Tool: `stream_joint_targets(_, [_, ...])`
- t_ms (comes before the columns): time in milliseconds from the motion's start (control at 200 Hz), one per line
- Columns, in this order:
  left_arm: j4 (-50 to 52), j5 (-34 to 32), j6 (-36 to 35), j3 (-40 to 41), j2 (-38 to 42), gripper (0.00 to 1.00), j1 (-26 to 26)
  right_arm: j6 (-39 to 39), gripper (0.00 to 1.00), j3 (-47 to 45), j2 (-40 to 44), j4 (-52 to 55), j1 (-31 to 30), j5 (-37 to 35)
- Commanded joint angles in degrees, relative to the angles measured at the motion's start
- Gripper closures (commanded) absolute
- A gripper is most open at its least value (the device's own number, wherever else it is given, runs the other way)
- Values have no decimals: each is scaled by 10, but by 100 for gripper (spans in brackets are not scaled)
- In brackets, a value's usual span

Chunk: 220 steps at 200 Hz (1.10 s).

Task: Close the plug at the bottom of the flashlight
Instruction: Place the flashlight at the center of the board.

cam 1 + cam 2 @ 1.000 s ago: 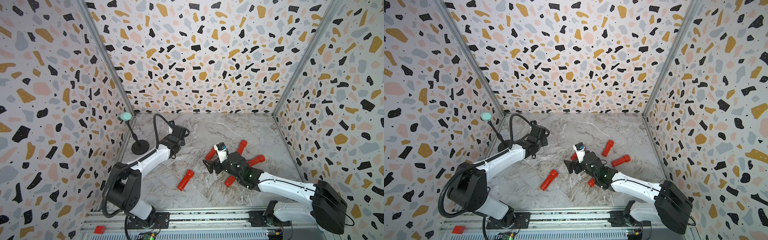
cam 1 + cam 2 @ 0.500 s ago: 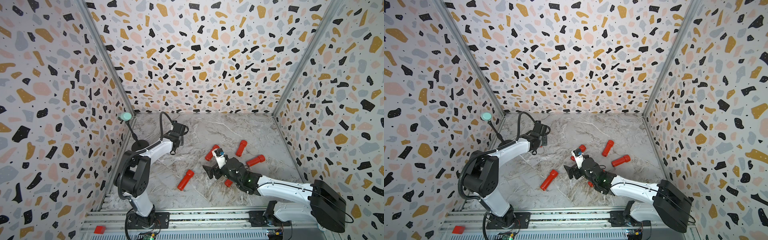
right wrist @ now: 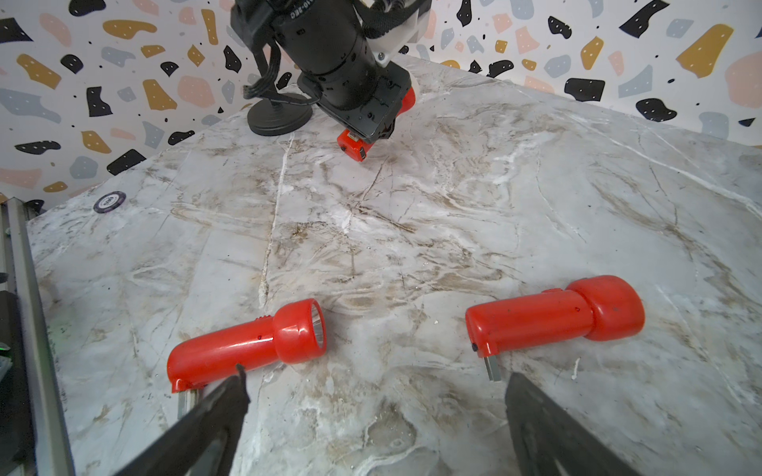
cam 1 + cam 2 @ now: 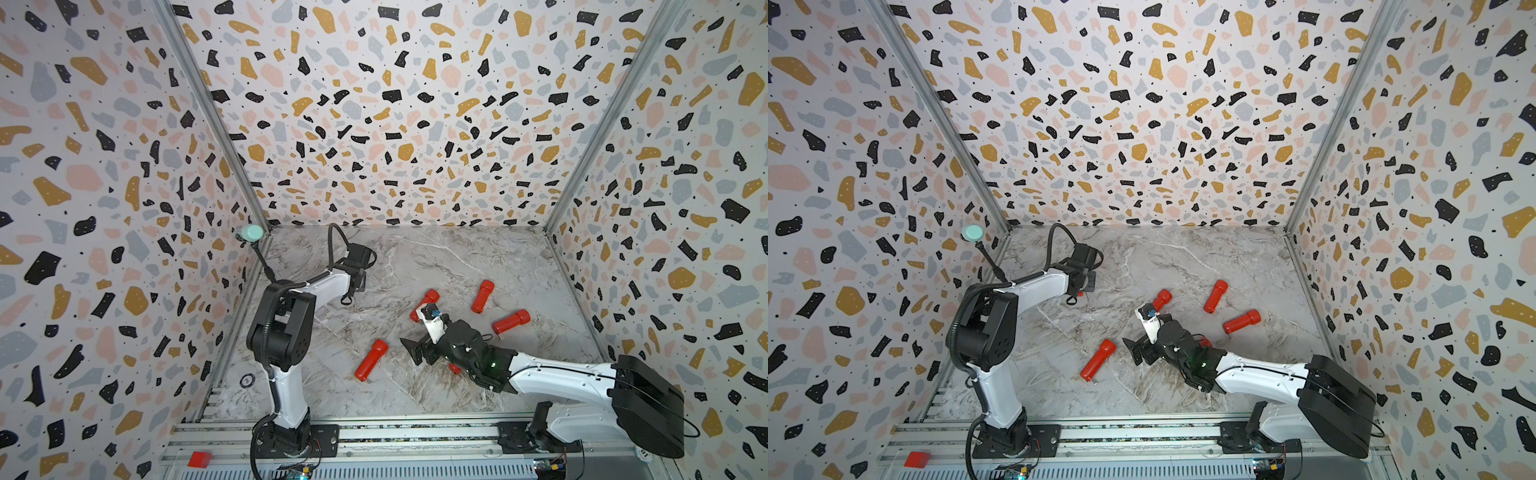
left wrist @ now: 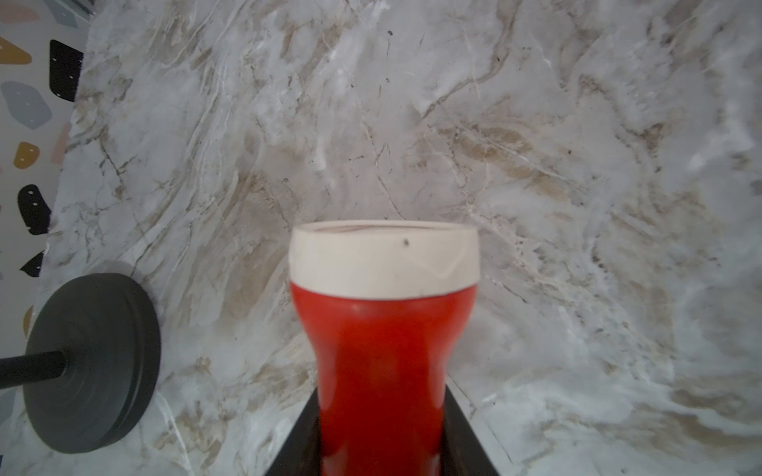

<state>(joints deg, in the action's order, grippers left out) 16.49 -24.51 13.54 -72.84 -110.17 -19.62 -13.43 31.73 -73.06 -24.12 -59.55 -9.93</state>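
Red flashlight (image 5: 383, 350) sat clamped in the left gripper (image 5: 381, 439) — near the stand (image 5: 90, 362), at the marble table's (image 5: 556, 165) back left. Right gripper (image 3: 375, 383) gaped empty — low over the table, a second flashlight (image 3: 247, 342) just beside it.

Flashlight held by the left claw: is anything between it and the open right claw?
Nothing visible does. Bare table runs from the right gripper to the held flashlight; two loose flashlights lie beside that path, not across it.
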Motion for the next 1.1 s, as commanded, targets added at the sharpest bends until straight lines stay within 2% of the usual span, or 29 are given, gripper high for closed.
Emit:
stream_joint_targets(0, [1, -1, -16, -12, -15, 100, 10, 9, 1, 11, -2, -9, -4, -10])
stream_joint_targets(290, [0, 17, -20, -19, -35, 100, 32, 10, 1, 12, -10, -11, -6, -8])
stream_joint_targets(1096, [20, 68, -28, -38, -81, 100, 32, 13, 1, 22, -28, -4, -12, -10])
